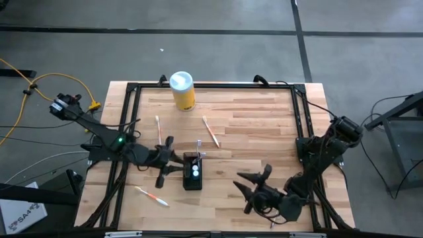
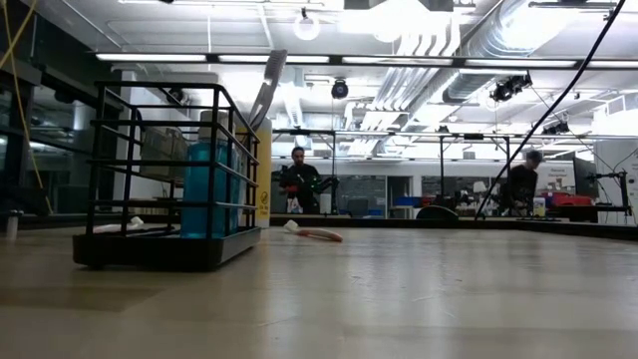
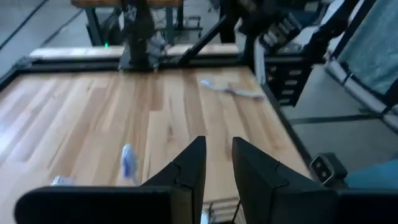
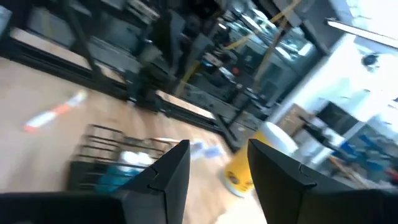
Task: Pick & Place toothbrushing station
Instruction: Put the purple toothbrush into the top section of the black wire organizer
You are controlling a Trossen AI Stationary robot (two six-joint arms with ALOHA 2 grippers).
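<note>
The toothbrushing station point(image 1: 192, 171) stands mid-surface, the left gripper point(image 1: 173, 165) just beside it with fingers parted, grasping nothing. The right gripper point(image 1: 254, 185), fingers released, waits nearby. Straddle one wall squarely before clenching, I'd judge.

Two dark jointed arms, green light on left arm point(image 1: 119, 140), apparently wedge-shaped black fingers point(image 3: 189, 171)

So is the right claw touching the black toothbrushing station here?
Apart. The high view shows bare tabletop between the right claw and the toothbrushing station; the right wrist view shows the station beyond its open fingers.
</note>
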